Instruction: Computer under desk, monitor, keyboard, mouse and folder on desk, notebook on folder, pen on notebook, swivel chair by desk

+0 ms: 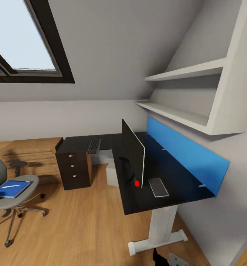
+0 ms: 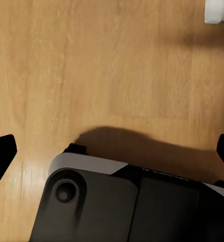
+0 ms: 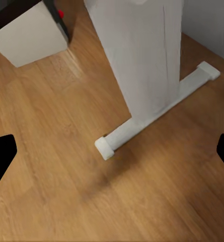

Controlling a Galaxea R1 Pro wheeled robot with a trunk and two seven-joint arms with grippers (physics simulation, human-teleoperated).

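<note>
Daylight is coming through a dark-framed skylight (image 1: pixel 25 40) at 10 o'clock, set in the sloping grey ceiling (image 1: pixel 116 44). White shelves (image 1: pixel 190 92) are jutting from the wall at 2 o'clock, above a blue panel (image 1: pixel 186 153). A dark drawer unit (image 1: pixel 74 168) is standing at 8 o'clock. Wood floor (image 1: pixel 83 229) is stretching toward 6 o'clock.
</note>
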